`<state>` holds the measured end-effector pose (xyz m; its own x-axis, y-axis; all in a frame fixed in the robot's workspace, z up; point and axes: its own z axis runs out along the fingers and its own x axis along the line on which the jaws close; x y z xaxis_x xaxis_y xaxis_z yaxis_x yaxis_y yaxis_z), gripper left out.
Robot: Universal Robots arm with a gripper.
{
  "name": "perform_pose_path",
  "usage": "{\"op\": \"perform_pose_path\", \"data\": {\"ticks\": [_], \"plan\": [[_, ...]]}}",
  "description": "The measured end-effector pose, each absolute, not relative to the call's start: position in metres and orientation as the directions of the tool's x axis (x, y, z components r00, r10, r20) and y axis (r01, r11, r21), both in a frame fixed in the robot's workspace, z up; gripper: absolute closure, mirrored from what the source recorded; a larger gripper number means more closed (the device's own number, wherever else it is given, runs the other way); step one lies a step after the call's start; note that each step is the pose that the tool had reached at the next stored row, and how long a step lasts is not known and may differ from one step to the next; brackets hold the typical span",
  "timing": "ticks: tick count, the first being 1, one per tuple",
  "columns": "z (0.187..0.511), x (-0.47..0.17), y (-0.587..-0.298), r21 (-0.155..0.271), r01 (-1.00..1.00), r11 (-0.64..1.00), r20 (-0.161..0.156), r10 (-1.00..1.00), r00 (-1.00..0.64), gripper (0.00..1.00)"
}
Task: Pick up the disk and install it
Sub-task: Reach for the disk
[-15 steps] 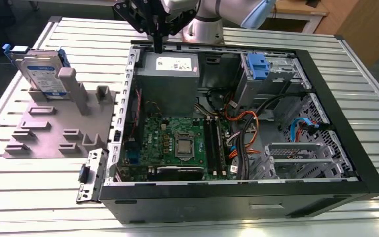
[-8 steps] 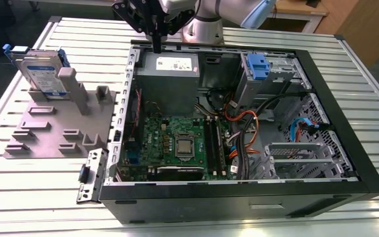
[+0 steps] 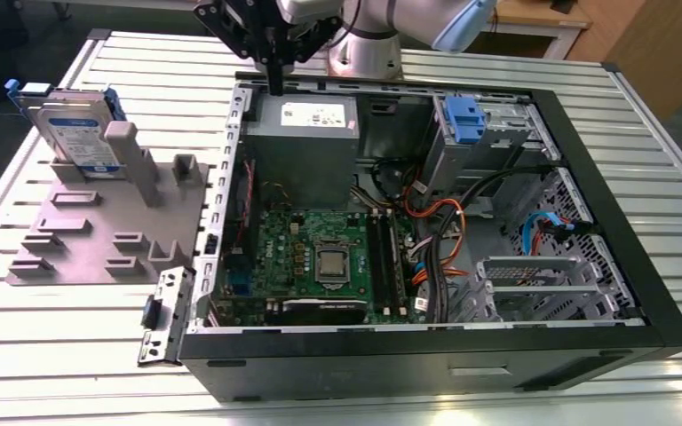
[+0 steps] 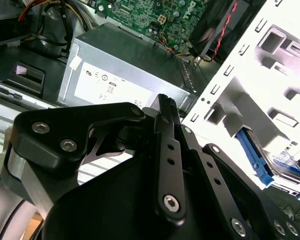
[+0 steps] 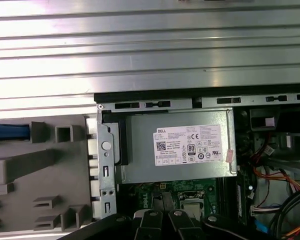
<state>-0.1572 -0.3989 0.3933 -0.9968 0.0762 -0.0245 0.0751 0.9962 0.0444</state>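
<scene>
The disk (image 3: 75, 124) stands upright in a slot of the grey holder (image 3: 104, 231) on the exterior view's left, silver with a white and blue label and a blue bracket. The second wrist view shows its blue bracket (image 4: 255, 155). A blue edge of the disk (image 5: 7, 132) appears in the first wrist view. My gripper (image 3: 276, 84) hangs over the far rim of the open computer case (image 3: 602, 222), above the power supply, well apart from the disk. Its black fingers (image 4: 162, 107) are pressed together with nothing between them.
The grey power supply (image 3: 305, 133) with a white sticker lies under the gripper. A drive bay with a blue tab (image 3: 465, 120) is at the case's far right corner. The motherboard (image 3: 317, 257) and orange cables (image 3: 436, 213) fill the case floor. Everything rests on a ribbed metal table (image 3: 57, 337).
</scene>
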Motion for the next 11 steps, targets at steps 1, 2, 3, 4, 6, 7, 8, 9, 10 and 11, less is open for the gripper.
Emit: {"op": "perform_pose_path", "data": {"ticks": [1, 2, 3, 4, 6, 7, 8, 9, 10, 11], "plan": [[0.393, -0.159, -0.399, 0.044, 0.075, 0.996, -0.024, 0.076, -0.997, 0.89], [0.393, -0.16, -0.399, 0.044, 0.075, 0.996, -0.025, 0.076, -0.997, 0.89], [0.393, -0.161, -0.399, 0.044, 0.075, 0.996, -0.024, 0.076, -0.997, 0.89], [0.393, -0.162, -0.399, 0.044, 0.075, 0.996, -0.024, 0.076, -0.997, 0.89], [0.393, -0.165, -0.399, 0.044, 0.075, 0.996, -0.024, 0.076, -0.997, 0.89], [0.393, -0.167, -0.399, 0.044, 0.075, 0.996, -0.024, 0.076, -0.997, 0.89], [0.393, -0.168, -0.399, 0.044, 0.075, 0.996, -0.025, 0.076, -0.997, 0.89], [0.393, -0.169, -0.398, 0.045, 0.075, 0.996, -0.025, 0.076, -0.997, 0.89], [0.393, -0.169, -0.396, 0.044, 0.075, 0.996, -0.025, 0.076, -0.997, 0.89], [0.393, -0.169, -0.396, 0.044, 0.075, 0.996, -0.024, 0.076, -0.997, 0.89]]}}
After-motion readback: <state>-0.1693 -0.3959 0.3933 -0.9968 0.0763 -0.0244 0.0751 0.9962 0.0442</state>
